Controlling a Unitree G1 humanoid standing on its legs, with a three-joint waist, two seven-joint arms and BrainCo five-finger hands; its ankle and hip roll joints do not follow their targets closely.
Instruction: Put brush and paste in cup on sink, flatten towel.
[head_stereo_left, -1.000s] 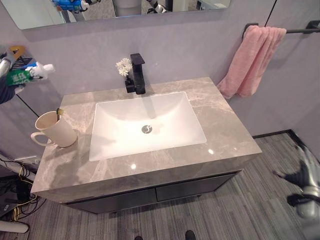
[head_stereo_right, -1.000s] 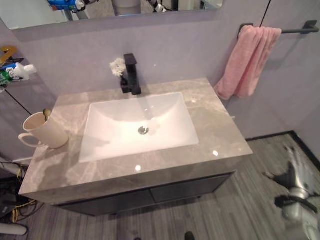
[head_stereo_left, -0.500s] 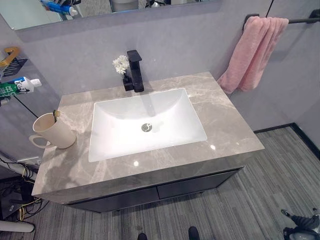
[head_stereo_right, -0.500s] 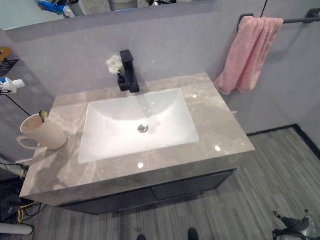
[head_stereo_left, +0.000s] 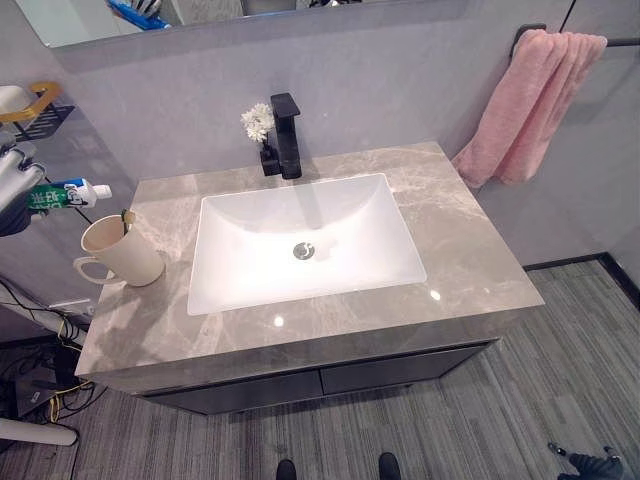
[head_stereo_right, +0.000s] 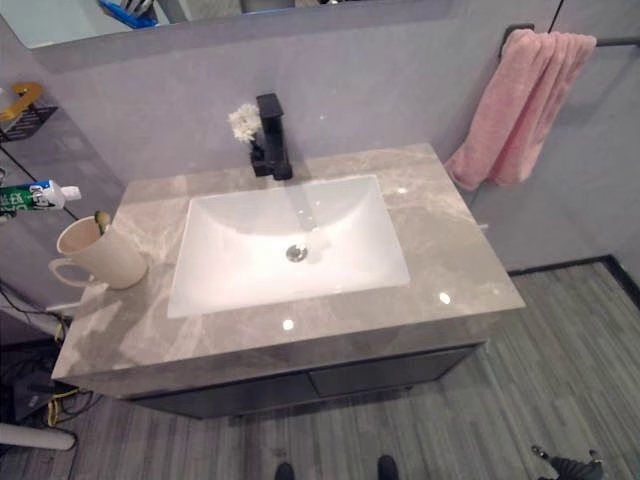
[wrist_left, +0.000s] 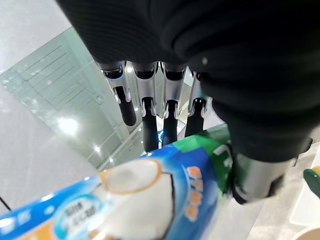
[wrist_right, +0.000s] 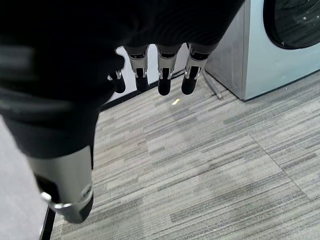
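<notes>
fingers (wrist_left: 150, 127) of the left hand (head_stereo_left: 14, 190) curled round the toothpaste tube (head_stereo_left: 68, 193), thumb clamped on its other side, held in the air off the left end of the counter (head_stereo_left: 470, 265), just above and left of the cream cup (head_stereo_left: 118, 252). green brush tip (head_stereo_left: 126, 215) poking from the cup's rim. right hand (wrist_right: 70, 165) hanging low over the grey floor (wrist_right: 200, 170), fingers straight and empty. pink towel (head_stereo_left: 535, 105) bunched on the rail at right, hanging in folds, well apart from the white basin (head_stereo_left: 305, 245).
</notes>
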